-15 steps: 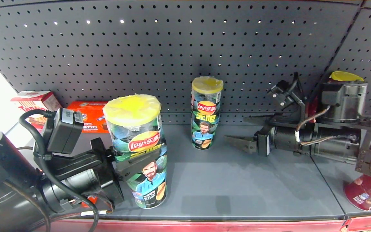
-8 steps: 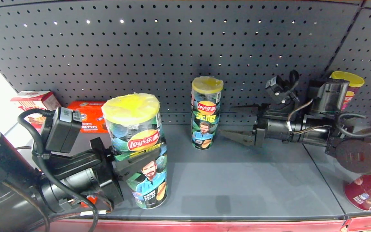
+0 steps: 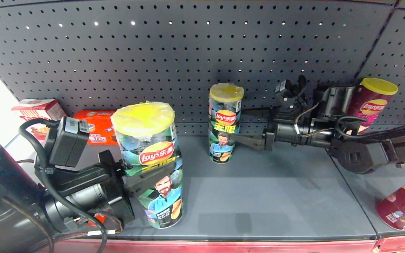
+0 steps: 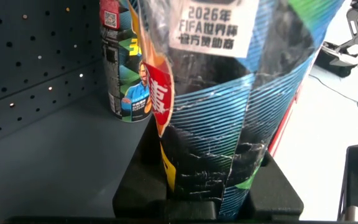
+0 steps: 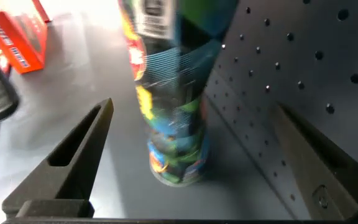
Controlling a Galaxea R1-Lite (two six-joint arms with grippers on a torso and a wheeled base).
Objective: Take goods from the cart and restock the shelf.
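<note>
A chip can (image 3: 149, 158) with a yellow lid stands upright near the front of the grey shelf (image 3: 258, 203). My left gripper (image 3: 145, 177) is shut on its middle, and the left wrist view shows the can (image 4: 222, 112) between the fingers (image 4: 142, 186). A second, matching can (image 3: 225, 123) stands at the back by the pegboard. My right gripper (image 3: 244, 124) is open just to its right, its tips level with the can's side. The right wrist view has this can (image 5: 173, 112) between the spread fingers (image 5: 73, 162), not touched.
A maroon can (image 3: 373, 100) stands at the back right, behind the right arm. Another red can (image 3: 403, 207) sits at the front right. An orange box (image 3: 97, 126) and a red-and-white box (image 3: 37, 112) lie at the back left. A red strip (image 3: 223, 246) edges the shelf front.
My right arm has moved left along the back of the shelf, bringing its open gripper up to the second can and uncovering the maroon can. The left gripper and its can have stayed put.
</note>
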